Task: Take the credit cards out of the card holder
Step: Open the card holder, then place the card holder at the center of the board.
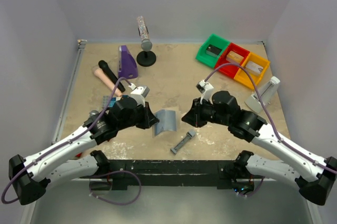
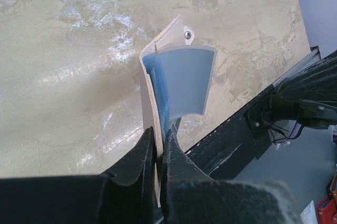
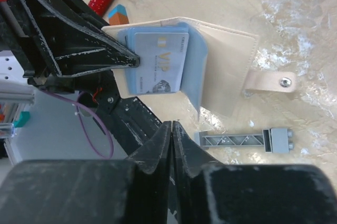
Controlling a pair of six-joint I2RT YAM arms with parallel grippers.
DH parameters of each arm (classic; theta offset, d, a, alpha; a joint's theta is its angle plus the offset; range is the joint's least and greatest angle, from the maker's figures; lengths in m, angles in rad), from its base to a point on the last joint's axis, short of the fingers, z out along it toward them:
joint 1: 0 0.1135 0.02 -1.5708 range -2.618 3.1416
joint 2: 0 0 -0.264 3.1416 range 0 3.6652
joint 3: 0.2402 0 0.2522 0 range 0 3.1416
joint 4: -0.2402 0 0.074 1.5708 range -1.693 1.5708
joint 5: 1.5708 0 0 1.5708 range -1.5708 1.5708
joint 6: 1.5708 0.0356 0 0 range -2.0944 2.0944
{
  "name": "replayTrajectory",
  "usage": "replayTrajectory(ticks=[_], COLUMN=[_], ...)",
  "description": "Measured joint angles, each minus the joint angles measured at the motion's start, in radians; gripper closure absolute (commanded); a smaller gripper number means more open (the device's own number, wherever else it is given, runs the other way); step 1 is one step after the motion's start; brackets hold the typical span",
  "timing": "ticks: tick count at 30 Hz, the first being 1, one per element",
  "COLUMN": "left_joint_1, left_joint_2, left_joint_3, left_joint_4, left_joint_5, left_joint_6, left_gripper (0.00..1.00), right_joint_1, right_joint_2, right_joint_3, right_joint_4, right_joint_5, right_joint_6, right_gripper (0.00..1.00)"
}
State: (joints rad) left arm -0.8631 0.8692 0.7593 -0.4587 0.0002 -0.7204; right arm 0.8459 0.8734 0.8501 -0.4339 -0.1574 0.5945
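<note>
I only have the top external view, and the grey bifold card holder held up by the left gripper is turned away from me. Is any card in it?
Observer: Yes. The right wrist view shows a pale grey credit card marked VIP seated inside the open grey bifold card holder.
Operator: What is the left gripper pinching?
Observer: The left gripper is shut on the holder's edge beside that card; whether it pins the card too, I cannot tell.
Operator: And the right gripper?
Observer: The right gripper is shut, empty, and apart from the holder.
</note>
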Motion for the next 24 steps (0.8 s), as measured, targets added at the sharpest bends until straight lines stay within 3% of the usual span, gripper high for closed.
replayTrajectory(ticks=[15, 24], left_joint_1=[0.17, 0.203], left_joint_2=[0.207, 0.339], left_joint_3=[-0.165, -0.18], left_joint_4=[0.353, 0.505], left_joint_5=[0.203, 0.335], left_joint_6=[0.009, 0.011], left_gripper=[1.0, 1.0], right_joint_1=[-0.035, -0.159], right_joint_2=[0.241, 0.499], right_joint_3=[-0.066, -0.133], right_joint_4=[0.192, 0.414], right_joint_5=[-0.105, -0.312], right_joint_6=[-0.018, 0.043], right_gripper=[1.0, 1.0])
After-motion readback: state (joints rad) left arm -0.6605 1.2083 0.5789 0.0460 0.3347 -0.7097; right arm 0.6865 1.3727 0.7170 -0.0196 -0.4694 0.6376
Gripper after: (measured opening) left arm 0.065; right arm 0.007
